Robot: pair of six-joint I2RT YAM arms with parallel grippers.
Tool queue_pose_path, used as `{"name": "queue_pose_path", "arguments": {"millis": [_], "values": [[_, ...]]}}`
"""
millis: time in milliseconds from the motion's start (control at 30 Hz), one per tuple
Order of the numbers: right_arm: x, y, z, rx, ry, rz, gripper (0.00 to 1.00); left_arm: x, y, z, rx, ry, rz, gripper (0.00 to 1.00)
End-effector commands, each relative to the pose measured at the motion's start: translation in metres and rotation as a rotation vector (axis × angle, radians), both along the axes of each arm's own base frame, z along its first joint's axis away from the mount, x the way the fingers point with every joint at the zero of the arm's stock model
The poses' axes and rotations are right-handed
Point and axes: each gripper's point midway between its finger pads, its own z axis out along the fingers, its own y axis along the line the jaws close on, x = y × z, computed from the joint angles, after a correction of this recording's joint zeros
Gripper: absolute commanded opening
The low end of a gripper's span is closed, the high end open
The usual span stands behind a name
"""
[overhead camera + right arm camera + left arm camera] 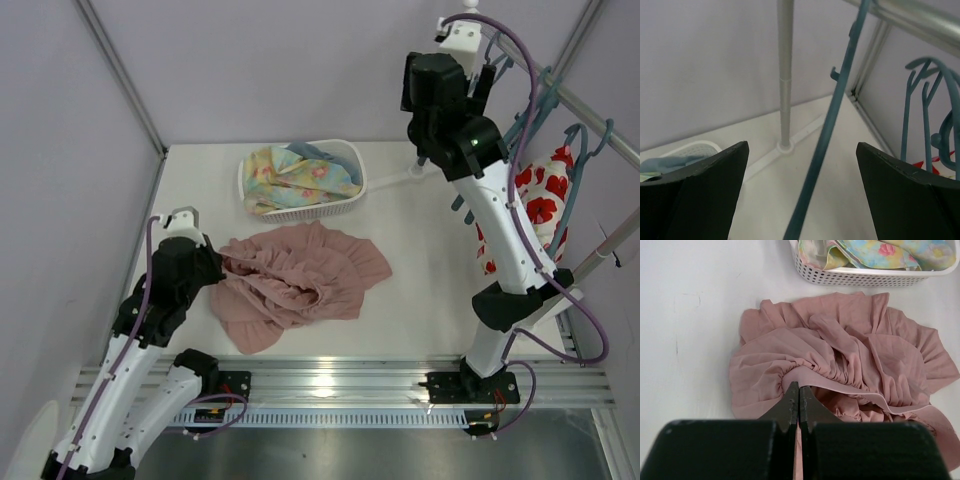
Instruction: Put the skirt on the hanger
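1. Got the dusty-pink ruffled fabric skirt [300, 280] crumpled on the white table [200, 180], near-left, just this side of the white plastic basket [310, 208].
2. Clenched tight on its gathered waistband with the left gripper [799, 387], probably to lift by the sturdy edge.
3. Spread wide around the slim teal plastic hanger [840, 95] under the far-right silver rail [910, 17] with the right gripper [802, 144]. Gripping nothing, seemingly lined up for a grab.

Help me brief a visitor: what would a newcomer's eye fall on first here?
The dusty-pink skirt lying crumpled in the middle stands out most, with the left fingers pinched shut on its gathered waistband. Up by the rail on the right, the right fingers gape wide on either side of a teal hanger.
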Motion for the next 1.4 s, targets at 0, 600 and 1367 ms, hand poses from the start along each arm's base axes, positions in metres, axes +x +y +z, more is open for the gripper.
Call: {"name": "queue_pose_path", "arguments": {"millis": [0,600,1367], "values": [[0.0,-0.007,-0.028,0.13,0.078,0.061,0.96,0.0,0.005,0.007,0.006,-0.044,0.011,0.0],[0.019,-0.044,-0.052,0.088,0.095,-0.087,0.57,0.004,0.006,0.01,0.031,-0.044,0.005,0.0],[0.006,-0.056,-0.03,0.034,0.069,-0.101,0.0,0.001,0.005,0.005,0.018,-0.045,0.002,0.0]]}}
